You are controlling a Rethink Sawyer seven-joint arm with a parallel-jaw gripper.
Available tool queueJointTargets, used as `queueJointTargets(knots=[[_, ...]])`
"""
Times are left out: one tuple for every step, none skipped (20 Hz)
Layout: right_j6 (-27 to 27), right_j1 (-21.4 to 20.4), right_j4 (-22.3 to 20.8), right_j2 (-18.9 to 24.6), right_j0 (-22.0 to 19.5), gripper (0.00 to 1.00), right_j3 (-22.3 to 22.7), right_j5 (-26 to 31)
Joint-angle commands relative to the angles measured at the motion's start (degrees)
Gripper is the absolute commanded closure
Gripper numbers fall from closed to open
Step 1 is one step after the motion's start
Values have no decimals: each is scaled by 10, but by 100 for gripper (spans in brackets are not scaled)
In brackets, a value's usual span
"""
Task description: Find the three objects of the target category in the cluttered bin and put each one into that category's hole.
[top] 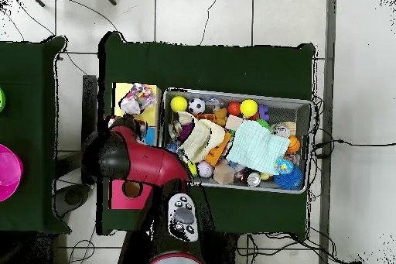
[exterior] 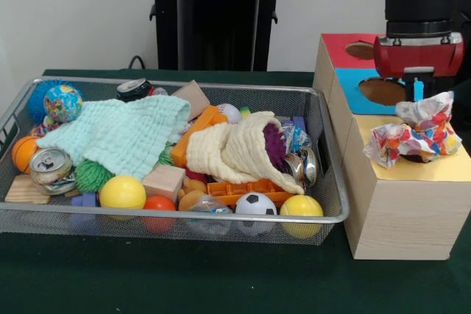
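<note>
Crumpled paper [exterior: 421, 131] is being held over the yellow box [exterior: 412, 204]
It is being grasped by the gripper [exterior: 418, 112] directly below the arm, above the hole; the cluttered bin [exterior: 169, 220] is lying well aside

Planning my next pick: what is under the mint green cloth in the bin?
Below the mint green cloth, a green spiky ball and a crushed can poke out. Anything beneath its middle is covered.

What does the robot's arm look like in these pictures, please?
The arm has a black ribbed cylindrical section with a red band above it and a boxy red housing below. A small light-blue piece hangs beneath that housing. From overhead, the arm is bulky and rounded, red with black joints.
</note>
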Motion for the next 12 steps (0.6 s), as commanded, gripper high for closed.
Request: queueJointTargets(knots=[[144,24,35,6,8,100,15,70],[138,30,30,8,4,100,14,58],[132,37,26,7,2,100,6,49],[127,44,21,8,-1,100,1,39],[124,51,18,7,-3,100,-3,31],[122,56,14,9,-6,100,-4,23],[121,60,11,10,-8,100,-3,15],[119,61,7,15,-13,100,-1,10],[119,62,5,14,-14,100,0,7],[117,61,3,14,-16,100,0,7],[116,61,3,10,-14,100,-2,9],[115,61,4,8,-12,100,-2,10]])
